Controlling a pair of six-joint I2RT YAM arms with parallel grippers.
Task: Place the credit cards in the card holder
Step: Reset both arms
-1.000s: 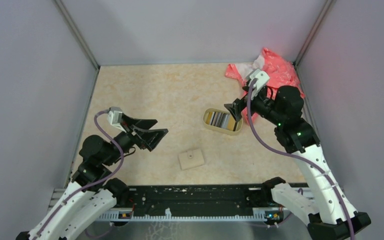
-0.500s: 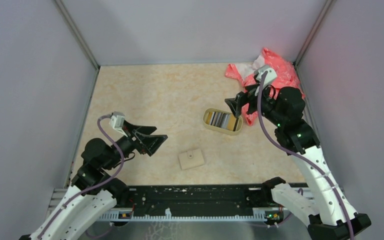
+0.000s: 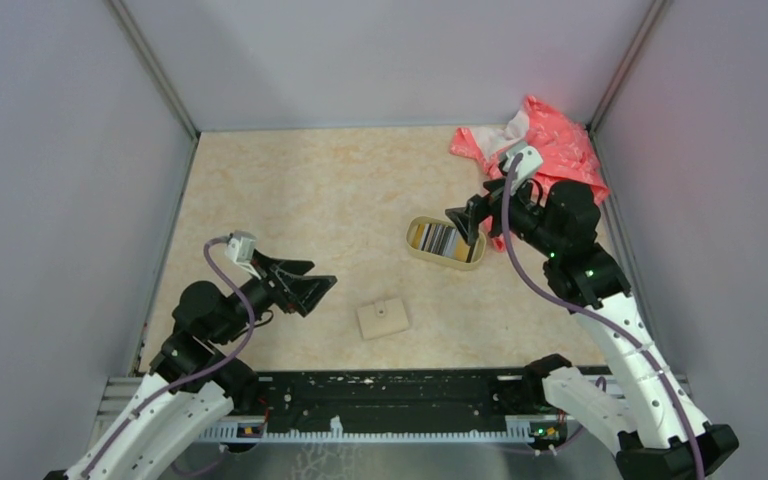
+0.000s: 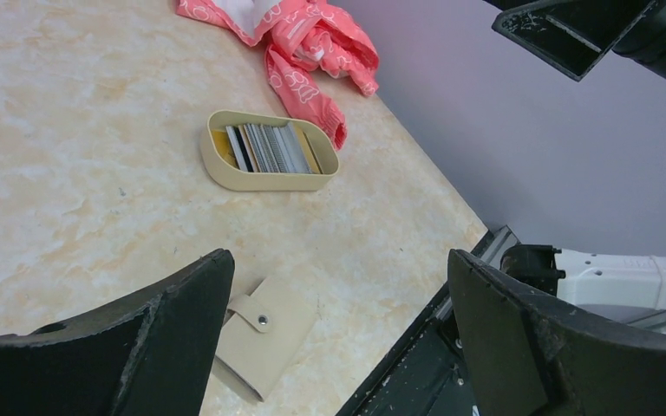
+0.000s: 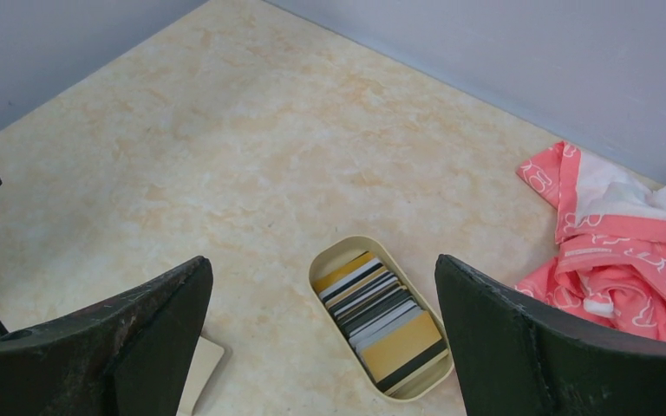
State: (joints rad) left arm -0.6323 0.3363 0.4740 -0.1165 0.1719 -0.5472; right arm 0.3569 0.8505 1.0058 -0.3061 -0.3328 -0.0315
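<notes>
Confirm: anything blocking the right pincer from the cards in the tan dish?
Nothing visible. The open right pincer hangs over the mixed-colour plastic cards packed in the oval tan raised-rim dish; only its rim surrounds them, top uncovered.

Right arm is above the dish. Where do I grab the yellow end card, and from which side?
Pinch the yellow card by its raised top edge, bringing the open right gripper straight down from above. The credit cards stand packed on edge, leaning, inside the oval dish, whose rim blocks any sideways approach. Only their upper edges are exposed.
</notes>
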